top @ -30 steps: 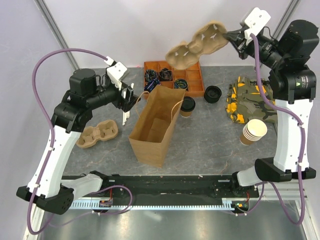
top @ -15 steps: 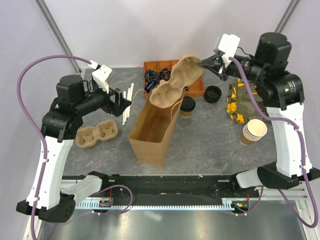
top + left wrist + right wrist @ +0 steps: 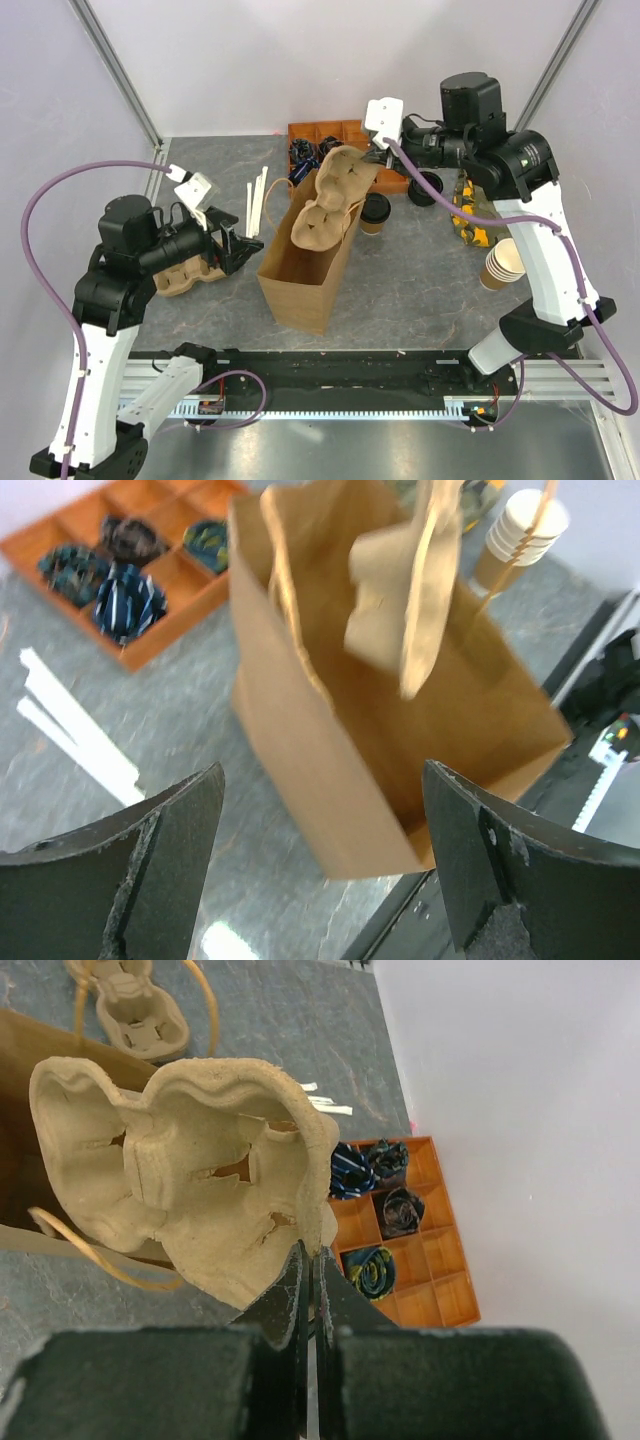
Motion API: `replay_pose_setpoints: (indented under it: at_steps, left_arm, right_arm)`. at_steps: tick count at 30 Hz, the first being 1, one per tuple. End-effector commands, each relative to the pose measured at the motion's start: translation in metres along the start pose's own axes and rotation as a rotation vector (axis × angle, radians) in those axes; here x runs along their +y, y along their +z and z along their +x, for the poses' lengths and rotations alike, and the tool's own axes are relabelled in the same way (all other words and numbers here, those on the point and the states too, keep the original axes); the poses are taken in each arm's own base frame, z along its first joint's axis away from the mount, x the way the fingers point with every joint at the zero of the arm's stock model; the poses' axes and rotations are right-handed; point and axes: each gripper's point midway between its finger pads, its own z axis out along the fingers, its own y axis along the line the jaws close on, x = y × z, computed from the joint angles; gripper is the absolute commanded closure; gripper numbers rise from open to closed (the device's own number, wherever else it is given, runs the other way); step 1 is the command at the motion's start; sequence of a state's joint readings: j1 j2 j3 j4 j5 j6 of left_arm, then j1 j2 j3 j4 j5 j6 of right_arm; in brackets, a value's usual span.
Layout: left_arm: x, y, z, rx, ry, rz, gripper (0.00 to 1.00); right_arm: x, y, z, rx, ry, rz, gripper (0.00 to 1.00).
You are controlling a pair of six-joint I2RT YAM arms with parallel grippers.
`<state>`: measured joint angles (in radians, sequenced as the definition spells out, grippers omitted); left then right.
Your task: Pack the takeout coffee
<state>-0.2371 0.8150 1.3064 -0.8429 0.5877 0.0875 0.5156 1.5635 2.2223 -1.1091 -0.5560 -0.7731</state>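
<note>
Bag (image 3: pixel 300 270) stood agape, the pulp carrier (image 3: pixel 325 200) dipping into its mouth, pinched tight by the right pincer (image 3: pixel 375 160). The lidded coffee (image 3: pixel 375 212) sat outside, near that pincer. The left pincer (image 3: pixel 238 250) gaped wide, empty. A second before, the carrier hung higher.

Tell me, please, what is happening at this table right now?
The right hand pinches a cardboard cup carrier by its edge and holds it tilted over the open paper bag, its lower end at the bag's mouth. The left hand is open beside the bag, holding nothing. The lidded coffee cup stands on the table just beyond the bag, not yet packed.
</note>
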Motion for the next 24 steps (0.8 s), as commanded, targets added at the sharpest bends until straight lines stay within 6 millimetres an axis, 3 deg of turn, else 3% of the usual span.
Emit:
replay_pose_setpoints:
  at_steps: [1,5,10,13,16,18,19,22,24]
  left_arm:
    - [0.001,0.013,-0.030,-0.084,-0.021,0.041,0.13]
    - [-0.001,0.030,-0.040,-0.095,-0.110,0.106,0.14]
    - [0.020,0.046,-0.043,-0.115,-0.140,0.038,0.15]
    - [0.015,0.054,-0.047,-0.122,-0.152,0.076,0.21]
    - [0.005,0.060,-0.045,-0.106,-0.142,0.118,0.38]
    - [-0.008,0.060,-0.042,-0.102,-0.141,0.173,0.57]
    - [-0.017,0.056,-0.044,-0.112,-0.133,0.204,0.71]
    - [-0.027,0.058,-0.039,-0.096,-0.152,0.234,0.98]
    - [-0.030,0.061,-0.038,-0.087,-0.172,0.239,0.98]
  right_arm:
    - [0.006,-0.006,-0.011,0.036,-0.047,0.010,1.00]
    - [0.010,0.007,0.007,0.098,-0.020,-0.016,1.00]
    - [0.021,0.019,0.020,0.140,0.097,-0.069,1.00]
    - [0.028,0.020,0.024,0.155,0.155,-0.088,1.00]
    - [0.042,0.021,0.034,0.193,0.206,-0.136,1.00]
    - [0.054,0.021,0.043,0.229,0.238,-0.172,1.00]
    - [0.056,0.021,0.045,0.234,0.250,-0.181,1.00]
    - [0.061,0.022,0.048,0.253,0.282,-0.188,1.00]
    - [0.068,0.024,0.048,0.268,0.301,-0.201,1.00]
